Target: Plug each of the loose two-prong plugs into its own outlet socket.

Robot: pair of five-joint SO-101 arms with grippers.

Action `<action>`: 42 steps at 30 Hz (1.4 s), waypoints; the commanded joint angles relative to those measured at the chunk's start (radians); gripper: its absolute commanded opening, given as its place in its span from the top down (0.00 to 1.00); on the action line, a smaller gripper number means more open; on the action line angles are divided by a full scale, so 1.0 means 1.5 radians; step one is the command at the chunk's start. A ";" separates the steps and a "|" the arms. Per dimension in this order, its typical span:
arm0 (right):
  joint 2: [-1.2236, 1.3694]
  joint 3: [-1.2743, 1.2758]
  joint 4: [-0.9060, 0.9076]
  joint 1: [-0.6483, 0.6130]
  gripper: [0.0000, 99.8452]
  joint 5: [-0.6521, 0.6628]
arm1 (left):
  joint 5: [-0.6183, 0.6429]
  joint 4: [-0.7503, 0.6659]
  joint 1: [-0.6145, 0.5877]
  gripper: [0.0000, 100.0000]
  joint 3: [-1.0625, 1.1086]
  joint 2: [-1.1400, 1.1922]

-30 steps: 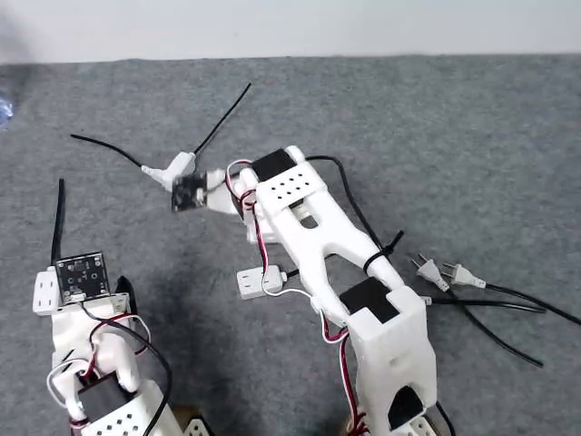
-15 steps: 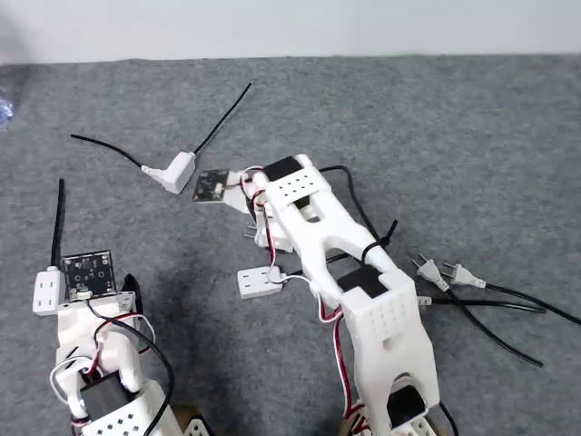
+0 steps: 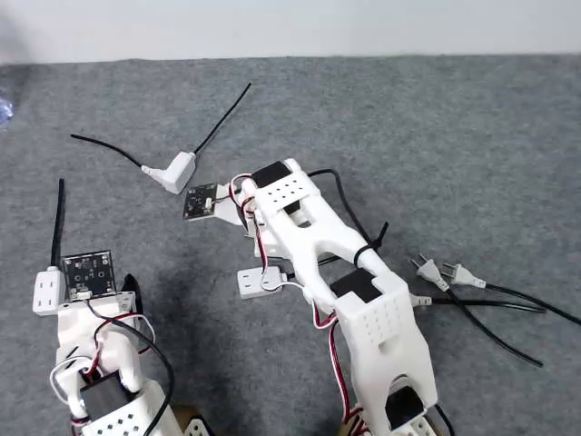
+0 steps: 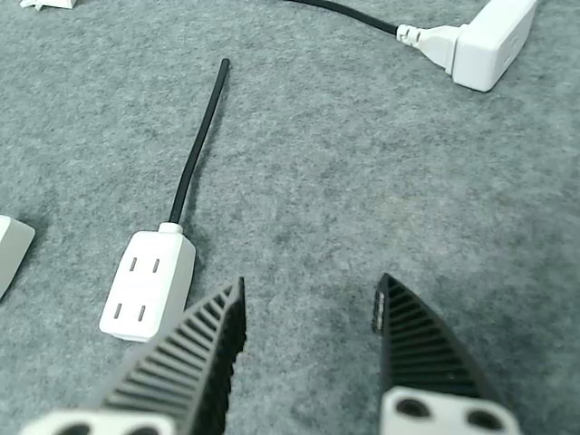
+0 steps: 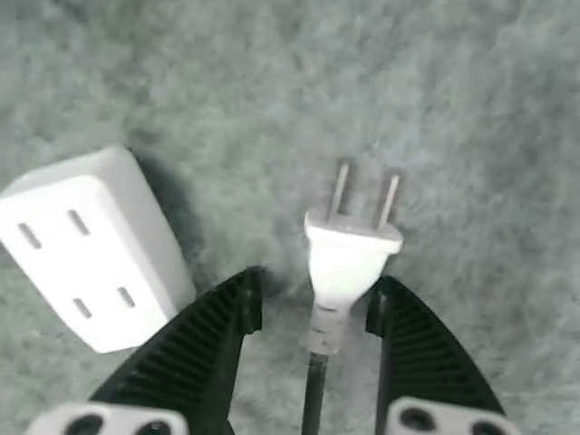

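Left gripper: fingers wide apart, holding nothing, above tabletop near left edge. White outlet socket just beside it.
Right gripper, mid-tabletop: fingers parted, straddling white two-prong plug, not clamped. Second socket just beside.
Other loose plugs lie toward right edge.

No legible text or labels anywhere.
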 commanded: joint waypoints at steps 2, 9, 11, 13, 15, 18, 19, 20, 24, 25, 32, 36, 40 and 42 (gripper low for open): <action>-0.027 -0.074 0.005 -0.010 0.79 0.009 | -0.002 0.000 0.005 0.78 -0.009 -0.009; -0.026 -0.115 0.021 -0.022 0.79 0.009 | -0.002 -0.001 0.005 0.78 -0.009 -0.009; -0.020 -0.114 0.012 -0.021 0.79 0.007 | -0.002 -0.001 0.005 0.78 -0.009 -0.009; 0.001 -0.114 0.006 -0.021 0.79 0.007 | -0.002 -0.001 0.005 0.78 -0.009 -0.009; 0.025 -0.115 0.006 -0.024 0.79 0.007 | -0.002 -0.001 0.005 0.78 -0.009 -0.009; 0.048 -0.116 0.002 -0.023 0.79 0.008 | -0.002 -0.001 0.005 0.78 -0.009 -0.009; 0.048 -0.116 0.001 -0.021 0.79 0.008 | -0.002 -0.001 0.005 0.78 -0.009 -0.009; 0.049 -0.116 0.001 -0.020 0.79 0.008 | -0.002 -0.001 0.005 0.78 -0.009 -0.009; 0.048 -0.116 -0.003 -0.020 0.83 0.008 | -0.002 -0.001 0.005 0.78 -0.009 -0.009; 0.048 -0.117 -0.005 -0.020 0.87 0.008 | -0.002 -0.001 0.005 0.78 -0.009 -0.009; 0.050 -0.134 0.003 -0.014 0.93 0.006 | -0.002 -0.001 0.005 0.78 -0.009 -0.009; 0.050 -0.138 0.009 -0.001 0.87 0.006 | -0.002 -0.001 0.005 0.78 -0.009 -0.009; 0.055 -0.138 0.008 0.007 0.95 0.007 | -0.002 -0.001 0.005 0.78 -0.009 -0.009; 0.055 -0.136 0.003 0.004 1.00 0.007 | -0.002 -0.001 0.005 0.78 -0.009 -0.009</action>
